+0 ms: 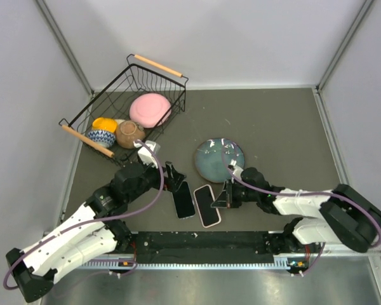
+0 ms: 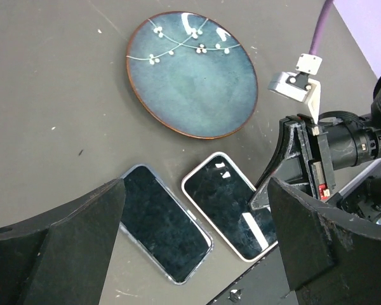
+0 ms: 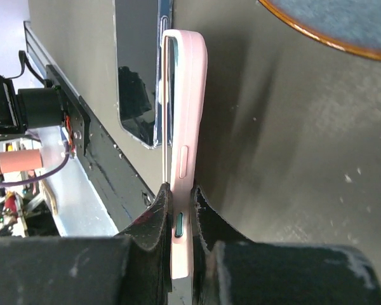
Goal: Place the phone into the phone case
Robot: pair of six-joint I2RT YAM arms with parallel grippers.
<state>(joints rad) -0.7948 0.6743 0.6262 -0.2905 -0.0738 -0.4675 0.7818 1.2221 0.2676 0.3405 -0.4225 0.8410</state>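
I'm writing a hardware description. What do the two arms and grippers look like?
Both the left arm and right arm have white shell links with black joints. A purple cable loops along each. The left gripper and right gripper have matte black wedge-shaped fingers.

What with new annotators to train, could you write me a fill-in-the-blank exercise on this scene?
1. The right gripper is shut on the edge of the ___ phone case.
2. The left gripper hangs ___ over the dark phone.
3. The wire basket stands on the ___ arm's side of the table.
Missing words: pink; open; left.
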